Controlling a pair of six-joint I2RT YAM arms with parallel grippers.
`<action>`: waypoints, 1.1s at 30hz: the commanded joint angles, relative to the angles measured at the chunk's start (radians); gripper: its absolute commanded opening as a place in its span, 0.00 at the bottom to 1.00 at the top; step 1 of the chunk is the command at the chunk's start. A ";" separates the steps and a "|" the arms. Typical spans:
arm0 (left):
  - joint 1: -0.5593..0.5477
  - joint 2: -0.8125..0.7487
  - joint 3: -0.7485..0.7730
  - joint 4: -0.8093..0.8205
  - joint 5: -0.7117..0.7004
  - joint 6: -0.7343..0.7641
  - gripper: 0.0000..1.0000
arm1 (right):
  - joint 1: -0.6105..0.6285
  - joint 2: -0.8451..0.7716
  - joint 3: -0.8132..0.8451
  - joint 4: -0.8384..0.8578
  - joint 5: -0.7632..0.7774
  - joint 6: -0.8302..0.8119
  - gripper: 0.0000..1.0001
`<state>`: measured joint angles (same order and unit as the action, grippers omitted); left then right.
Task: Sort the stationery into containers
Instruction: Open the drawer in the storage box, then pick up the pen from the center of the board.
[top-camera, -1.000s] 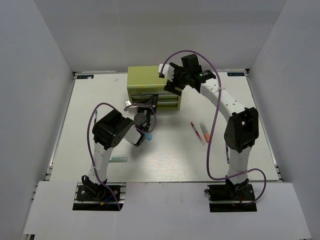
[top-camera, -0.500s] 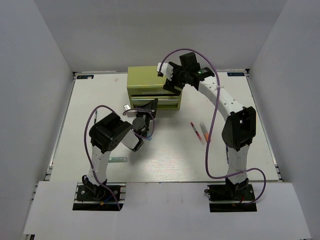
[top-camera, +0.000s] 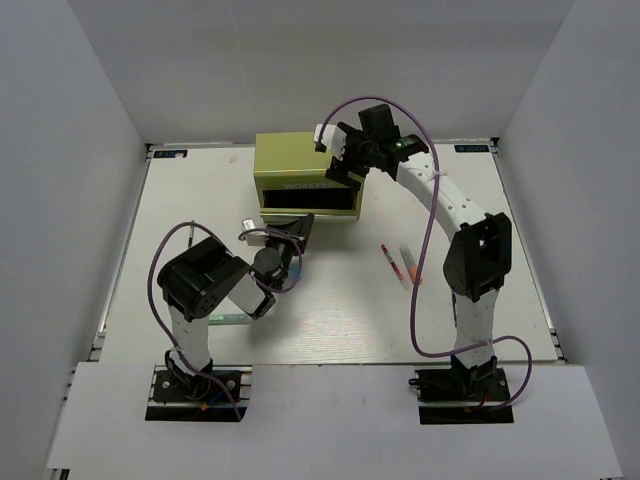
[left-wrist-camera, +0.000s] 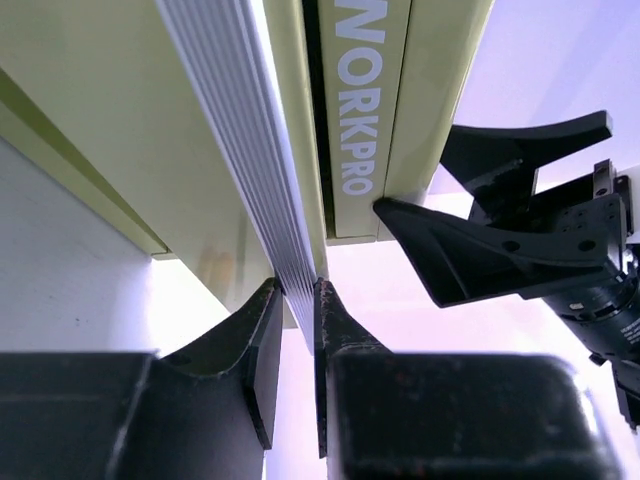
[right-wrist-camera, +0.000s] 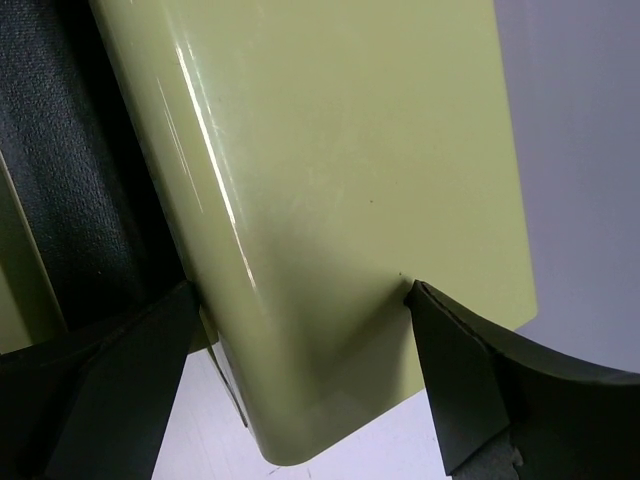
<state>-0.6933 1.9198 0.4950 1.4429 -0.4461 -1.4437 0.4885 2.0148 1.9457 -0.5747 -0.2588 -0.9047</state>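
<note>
The olive tool chest (top-camera: 296, 160) stands at the back middle, lettered WORKPRO (left-wrist-camera: 358, 100). Its drawer (top-camera: 310, 203) is slid out, showing a dark inside. My left gripper (top-camera: 297, 232) is shut on the drawer's ribbed silver handle (left-wrist-camera: 235, 150), pinched between its fingertips (left-wrist-camera: 297, 290). My right gripper (top-camera: 340, 162) straddles the chest's right top corner (right-wrist-camera: 330, 150), fingers (right-wrist-camera: 465, 390) pressed on both sides. A red-white pen (top-camera: 386, 256) and an orange/grey marker (top-camera: 410, 262) lie right of centre. A pale green marker (top-camera: 237, 319) lies by the left arm. The other stationery is hidden.
The left arm's elbow (top-camera: 195, 285) hangs over the near-left part of the table. The right arm (top-camera: 478, 255) and its purple cable (top-camera: 425, 250) cross beside the pens. White walls enclose the table on three sides.
My left gripper has drawn back toward the near edge with the handle, and the drawer has slid out. The left arm's elbow dropped lower left. The right gripper stayed on the chest.
</note>
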 joint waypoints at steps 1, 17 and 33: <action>0.015 -0.047 -0.023 0.012 0.015 0.068 0.38 | -0.007 0.030 -0.042 0.016 0.023 0.047 0.90; -0.003 -0.248 -0.001 -0.290 0.288 0.238 1.00 | -0.011 -0.244 -0.264 0.107 -0.020 0.061 0.90; 0.015 -0.736 0.235 -1.560 0.106 0.505 1.00 | -0.093 -0.683 -0.854 0.207 0.124 0.440 0.21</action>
<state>-0.6861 1.2381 0.6090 0.3267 -0.2047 -1.0180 0.4294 1.3579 1.1870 -0.4011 -0.2062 -0.6258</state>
